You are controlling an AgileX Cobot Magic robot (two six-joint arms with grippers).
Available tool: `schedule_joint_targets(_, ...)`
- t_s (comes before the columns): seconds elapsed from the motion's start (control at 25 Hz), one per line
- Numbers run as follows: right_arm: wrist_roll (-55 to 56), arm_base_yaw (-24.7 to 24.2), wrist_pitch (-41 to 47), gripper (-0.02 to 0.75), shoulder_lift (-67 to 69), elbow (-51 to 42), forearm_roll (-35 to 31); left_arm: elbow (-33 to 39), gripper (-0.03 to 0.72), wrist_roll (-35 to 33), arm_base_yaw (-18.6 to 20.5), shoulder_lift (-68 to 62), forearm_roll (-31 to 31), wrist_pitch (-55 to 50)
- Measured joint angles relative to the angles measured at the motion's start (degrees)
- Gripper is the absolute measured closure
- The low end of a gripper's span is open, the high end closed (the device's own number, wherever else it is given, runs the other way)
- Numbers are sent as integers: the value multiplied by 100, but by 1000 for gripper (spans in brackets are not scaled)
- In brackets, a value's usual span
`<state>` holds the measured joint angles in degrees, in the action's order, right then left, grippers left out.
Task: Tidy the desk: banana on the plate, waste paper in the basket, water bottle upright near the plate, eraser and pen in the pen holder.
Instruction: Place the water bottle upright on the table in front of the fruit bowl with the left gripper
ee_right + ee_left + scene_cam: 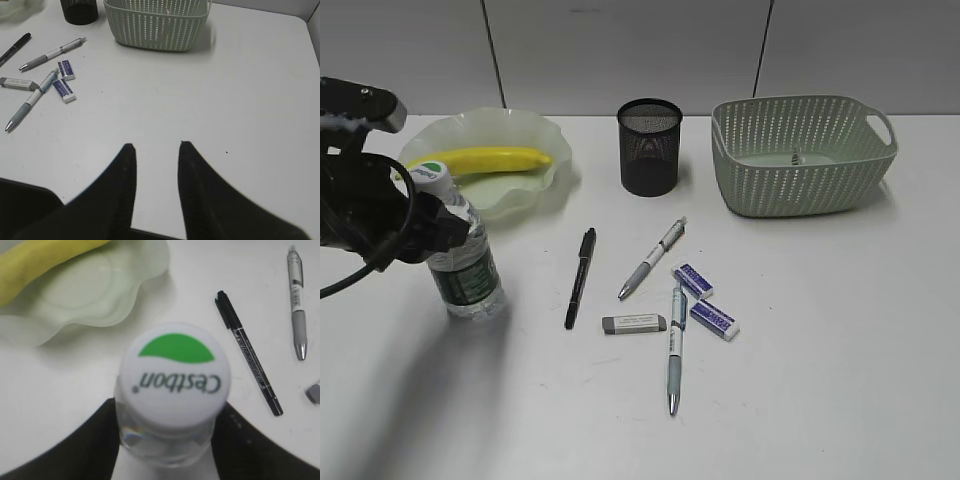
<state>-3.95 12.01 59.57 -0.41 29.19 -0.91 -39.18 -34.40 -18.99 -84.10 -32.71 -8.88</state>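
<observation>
The water bottle (460,265) stands upright on the desk (820,350), just in front of the plate (535,185). My left gripper (442,228) is shut on its neck; the left wrist view shows the cap (175,372) between the fingers (167,442). The banana (480,160) lies on the plate. The pen holder (649,146) and basket (800,155) stand at the back. A small grey bit (798,157) lies in the basket; I cannot tell what it is. My right gripper (157,145) is open and empty over bare desk.
A black pen (580,277), a grey pen (652,259) and a blue-grey pen (675,348) lie mid-desk. A grey eraser (634,323) and two white-blue erasers (692,281) (714,319) lie among them.
</observation>
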Motion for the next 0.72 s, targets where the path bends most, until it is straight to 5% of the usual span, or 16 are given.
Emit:
schedule_joint_targets(0.24, 0, 0, 0, 494, 0, 0, 5, 5, 277, -5, 5, 78, -34, -119)
schedule_joint_targets(0.44, 0, 0, 0, 495, 0, 0, 5, 58, 179, -22, 11, 481, -4, -332)
schedule_joint_targets(0.72, 0, 0, 0, 495, 0, 0, 5, 51, 158, -22, 11, 1538, 48, -535)
